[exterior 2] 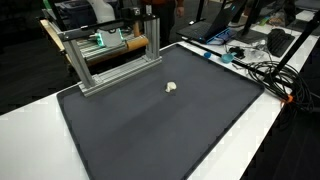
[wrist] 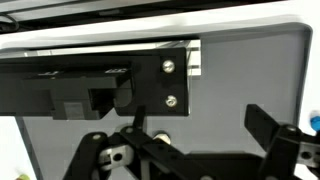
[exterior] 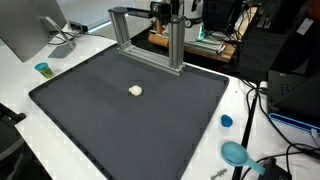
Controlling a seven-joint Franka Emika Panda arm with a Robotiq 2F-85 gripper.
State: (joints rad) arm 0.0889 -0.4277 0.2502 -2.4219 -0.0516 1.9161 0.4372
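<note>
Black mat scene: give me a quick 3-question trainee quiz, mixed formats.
1. True or false: the small white lump lies on the dark mat, apart from the metal frame.
2. Multiple choice: in the wrist view the fingers stand A) wide apart B) shut on the lump C) out of view.
3. Fill in: the blue cap rests on the white ____, off the mat.
Key: 1 true; 2 A; 3 table.

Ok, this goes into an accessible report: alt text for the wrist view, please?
The end effector, jaws open, hangs over a dark mat, facing a black bracket with two screws on a metal frame.
</note>
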